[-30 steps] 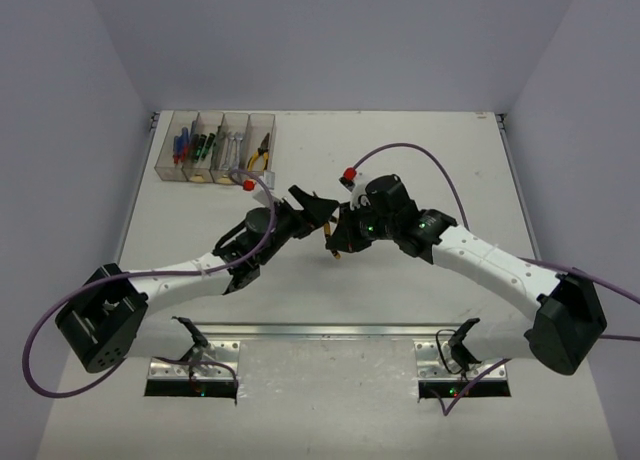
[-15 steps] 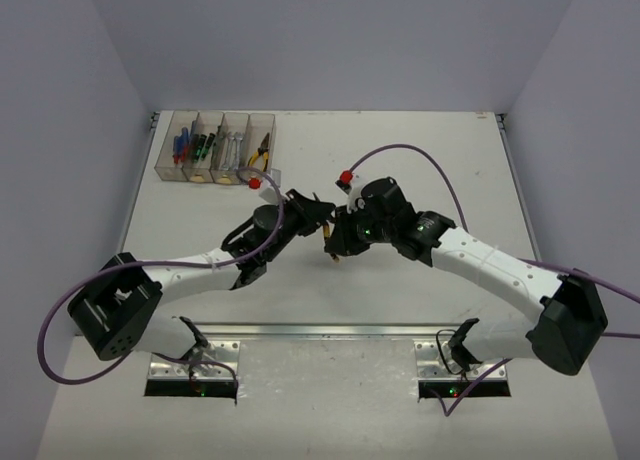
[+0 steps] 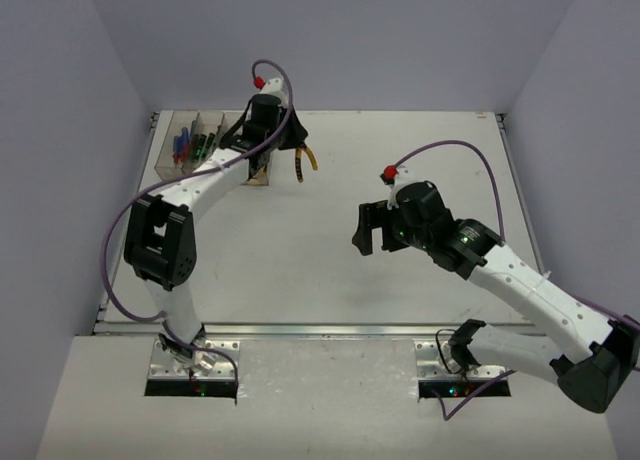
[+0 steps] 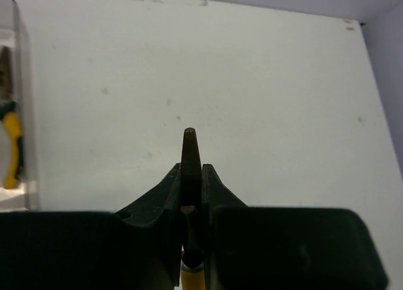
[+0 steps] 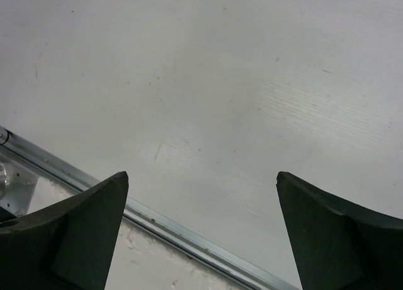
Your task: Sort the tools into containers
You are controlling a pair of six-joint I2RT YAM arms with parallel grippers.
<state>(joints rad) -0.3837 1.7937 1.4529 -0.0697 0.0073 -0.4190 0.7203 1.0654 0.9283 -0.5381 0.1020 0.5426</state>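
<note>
Tools (image 3: 196, 145) lie binned in containers (image 3: 168, 170) at 11 o'clock. Left claw (image 3: 292, 148), clamped on pliers (image 3: 307, 163), has swung from centre to just right of them after the handover; drop next, probably. Right claw (image 3: 368, 228) now gaping, empty, backed off to 3 o'clock. White surface (image 3: 420, 150), bare grey walls (image 3: 350, 40).

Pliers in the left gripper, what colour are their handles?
Yellow-orange and black. The pliers in the left gripper show best from the top view.

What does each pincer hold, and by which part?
The left pincer grips the pliers by their metal nose. The right pincer is open and empty.
</note>
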